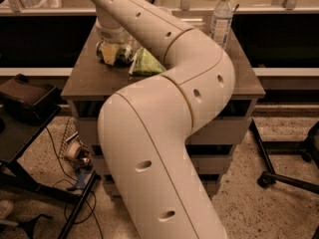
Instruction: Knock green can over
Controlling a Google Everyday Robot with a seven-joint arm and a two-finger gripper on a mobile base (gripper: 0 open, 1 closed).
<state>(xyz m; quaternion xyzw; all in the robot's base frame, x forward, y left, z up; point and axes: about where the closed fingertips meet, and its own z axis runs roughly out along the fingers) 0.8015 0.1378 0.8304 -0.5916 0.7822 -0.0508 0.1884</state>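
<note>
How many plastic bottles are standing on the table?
1: the water bottle at the far right of the table. The gripper is at the far left, and the arm may hide others.

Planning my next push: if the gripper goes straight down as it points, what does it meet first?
Probably the can, just below the gripper at the table's far left; whether they touch is unclear.

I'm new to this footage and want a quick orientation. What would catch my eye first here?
The big cream robot arm fills the middle, bending up from the bottom toward the far left of the table, where its gripper sits low beside a light-green snack bag. A clear water bottle stands upright at the table's far right.
</note>
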